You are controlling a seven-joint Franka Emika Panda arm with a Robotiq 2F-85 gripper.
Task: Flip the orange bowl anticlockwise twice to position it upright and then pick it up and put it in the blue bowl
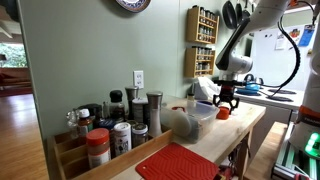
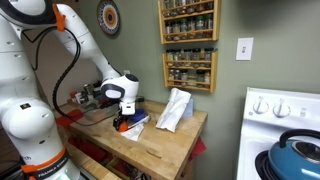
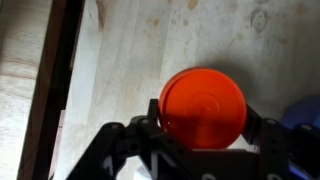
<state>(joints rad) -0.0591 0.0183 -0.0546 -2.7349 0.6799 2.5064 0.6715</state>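
The orange bowl lies upside down on the wooden countertop, its flat base facing the wrist camera. My gripper straddles it, with one finger against each side of its rim. In both exterior views the gripper hangs low over the counter, and the orange bowl shows just under it. A dark blue edge, apparently the blue bowl, sits right beside the orange bowl at the wrist view's right border.
A clear plastic container and a crumpled white cloth lie on the counter. Spice jars stand in a row, with a red ribbed mat near them. Spice racks hang on the wall. A stove with a blue kettle stands beside the counter.
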